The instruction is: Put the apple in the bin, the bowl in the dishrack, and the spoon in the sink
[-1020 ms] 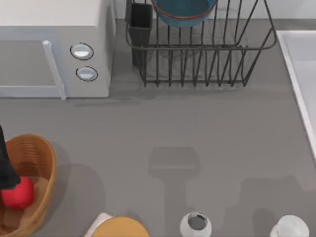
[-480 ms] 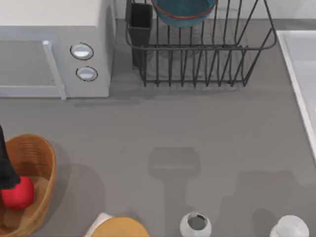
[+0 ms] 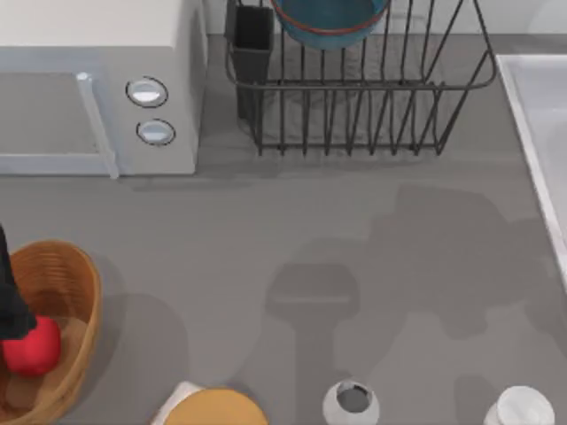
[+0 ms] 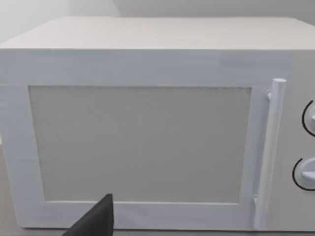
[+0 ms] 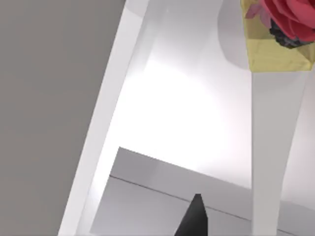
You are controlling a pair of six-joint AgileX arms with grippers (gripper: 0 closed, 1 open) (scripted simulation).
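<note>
The left arm's jaws: a dark part of the left gripper (image 3: 11, 305) shows at the top view's left edge, directly over the bin (image 3: 75, 292); whether the jaws stand apart or together cannot be told. The apple (image 3: 33, 346) lies inside the bin, just below that dark part and touching it in the overhead picture. In the left wrist view a single black fingertip (image 4: 98, 220) shows, with the white microwave (image 4: 147, 123) beyond it, door shut and handle upright.

Farther right of the left gripper, along the bench's (image 3: 354, 230) near edge, stand a yellow-orange disc (image 3: 215, 409), a small white cup (image 3: 351, 402) and a second white cup (image 3: 520, 407). At the far side the dishrack (image 3: 354, 97) carries the bowl (image 3: 330, 19) among its upright bars, with the dark cutlery cup (image 3: 254, 40) at its left corner.

The sink (image 3: 540, 115) lies along the right edge. The right wrist view shows one black fingertip (image 5: 193, 219) of the right gripper above the sink's pale basin and raised rim; the state of these jaws cannot be told. A yellow box with a red flower (image 5: 280, 29) stands beyond the basin.
</note>
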